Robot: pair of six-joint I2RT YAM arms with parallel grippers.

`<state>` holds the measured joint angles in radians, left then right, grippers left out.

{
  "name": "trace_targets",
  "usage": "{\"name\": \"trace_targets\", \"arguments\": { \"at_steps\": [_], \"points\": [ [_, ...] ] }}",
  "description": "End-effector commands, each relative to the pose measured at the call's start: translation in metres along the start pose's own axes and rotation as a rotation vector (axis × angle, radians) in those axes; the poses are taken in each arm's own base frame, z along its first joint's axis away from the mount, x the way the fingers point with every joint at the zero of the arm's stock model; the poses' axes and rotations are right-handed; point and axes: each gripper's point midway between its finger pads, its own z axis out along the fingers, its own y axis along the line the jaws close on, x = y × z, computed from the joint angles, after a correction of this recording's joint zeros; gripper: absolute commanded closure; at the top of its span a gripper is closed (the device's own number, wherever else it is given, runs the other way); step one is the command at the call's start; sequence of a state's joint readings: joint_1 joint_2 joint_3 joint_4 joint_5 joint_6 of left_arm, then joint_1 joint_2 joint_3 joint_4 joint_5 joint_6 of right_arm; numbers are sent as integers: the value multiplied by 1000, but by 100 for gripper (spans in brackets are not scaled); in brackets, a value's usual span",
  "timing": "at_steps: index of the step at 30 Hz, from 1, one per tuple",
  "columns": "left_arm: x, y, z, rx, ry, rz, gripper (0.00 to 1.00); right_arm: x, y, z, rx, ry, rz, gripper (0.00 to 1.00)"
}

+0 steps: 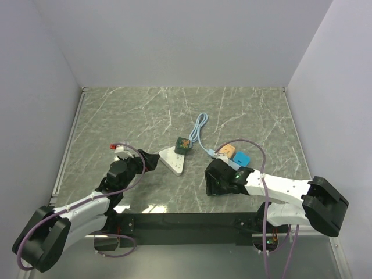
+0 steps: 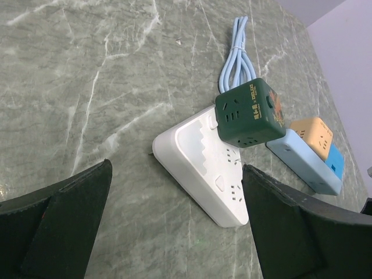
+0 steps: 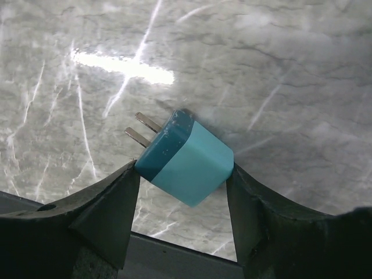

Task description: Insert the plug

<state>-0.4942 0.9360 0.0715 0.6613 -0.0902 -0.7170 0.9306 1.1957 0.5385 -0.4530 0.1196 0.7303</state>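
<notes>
A teal two-tone plug (image 3: 189, 157) with two flat metal prongs pointing left is pinched between my right gripper's (image 3: 182, 174) fingers, just above the marble table. In the top view the right gripper (image 1: 215, 177) is at centre right and hides the plug. A white triangular power strip (image 1: 173, 158) lies at table centre; it also shows in the left wrist view (image 2: 203, 165), sockets facing up. My left gripper (image 1: 150, 160) is open and empty just left of the strip, one finger (image 2: 290, 221) beside its near corner.
A dark green socket cube (image 2: 250, 111) rests on the strip's far corner, with a coiled light blue cable (image 2: 235, 55) behind it. An orange cube (image 2: 314, 135) sits on a light blue socket block (image 2: 302, 165) to the right. A small red and white piece (image 1: 118, 147) at the left is part of my left arm.
</notes>
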Motion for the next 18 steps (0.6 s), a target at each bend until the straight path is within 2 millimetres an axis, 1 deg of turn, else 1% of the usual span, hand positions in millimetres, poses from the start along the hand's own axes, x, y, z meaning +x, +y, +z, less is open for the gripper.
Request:
{"name": "trace_targets", "arguments": {
  "at_steps": [1, 3, 4, 5, 7, 8, 9, 10, 11, 12, 15, 17, 18],
  "points": [
    [-7, -8, 3, 30, -16, 20, 0, 1, 13, 3, -43, -4, -32, 46],
    [-7, -9, 3, 37, -10, 22, 1, 6, 19, 3, -56, 12, -50, 49],
    [-6, -10, 4, 40, -6, 22, 1, 4, 22, 1, -59, 4, -57, 50],
    [-5, -16, 3, 76, 0, 29, 0, 5, 21, -1, -44, 5, -64, 51],
    [-4, -26, 2, 127, 9, 39, 1, -2, 25, -7, -36, -36, -81, 51],
    [0, -38, -2, 198, 37, 44, 1, -4, 26, -10, -36, -46, -93, 52],
    [-2, -52, -5, 266, 38, 47, 1, -8, 29, -15, -51, -74, -99, 52],
    [-1, -61, -7, 314, 52, 43, 1, -10, 32, -18, -63, -87, -108, 52],
    [4, -75, -13, 389, 93, 30, 1, -13, 34, -20, -74, -103, -120, 53],
    [3, -85, -17, 434, 103, 21, 1, -17, 37, -24, -88, -124, -125, 53],
    [17, -108, -31, 548, 188, 1, 0, -26, 46, -34, -121, -179, -154, 54],
    [26, -117, -35, 580, 239, -10, 1, -30, 57, -41, -162, -208, -186, 55],
    [32, -126, -40, 617, 272, -9, 1, -32, 61, -45, -179, -222, -193, 55]
  ]
}}
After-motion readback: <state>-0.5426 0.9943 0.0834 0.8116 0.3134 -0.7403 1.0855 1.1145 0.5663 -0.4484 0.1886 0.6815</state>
